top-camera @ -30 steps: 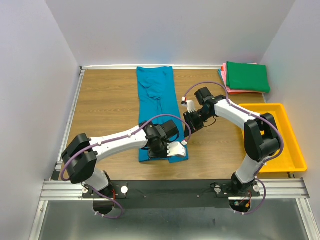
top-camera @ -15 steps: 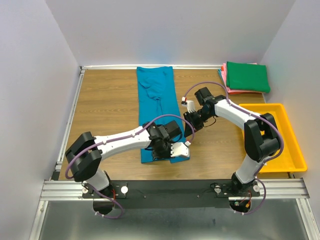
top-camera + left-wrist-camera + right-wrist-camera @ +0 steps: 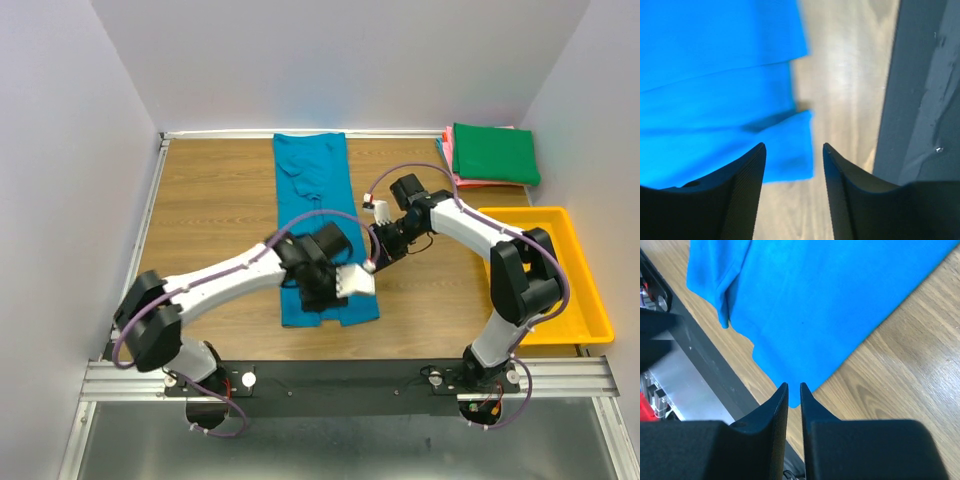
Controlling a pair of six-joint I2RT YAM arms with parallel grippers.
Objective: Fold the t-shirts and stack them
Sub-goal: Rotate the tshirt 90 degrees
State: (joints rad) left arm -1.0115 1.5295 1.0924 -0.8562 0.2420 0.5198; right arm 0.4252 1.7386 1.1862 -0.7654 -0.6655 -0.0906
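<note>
1. Left gripper (image 3: 793, 150) first: it hangs over the near end of the teal-blue shirt (image 3: 315, 190) with its jaws well apart. Nothing sits between them, and blue cloth and bare wood show through the gap.
2. Right gripper (image 3: 794, 386) next: the jaws are down to a narrow slit and hang empty above the shirt's right edge. The cloth lies flat below the fingertips.
3. The wooden table (image 3: 210, 200) carries everything, with white walls on three sides.
4. That teal-blue shirt lies mid-table as a long strip, sides folded in. It runs from the far edge towards the arms, and its near end is partly under the left arm.
5. The yellow tray (image 3: 580, 300) sits at the right side, with the right arm's elbow above it.
6. In the far right corner, just beyond the tray, a folded green shirt (image 3: 495, 152) tops the pile.
7. The pink shirts (image 3: 450, 155) peek out beneath it along the left and near edges.
</note>
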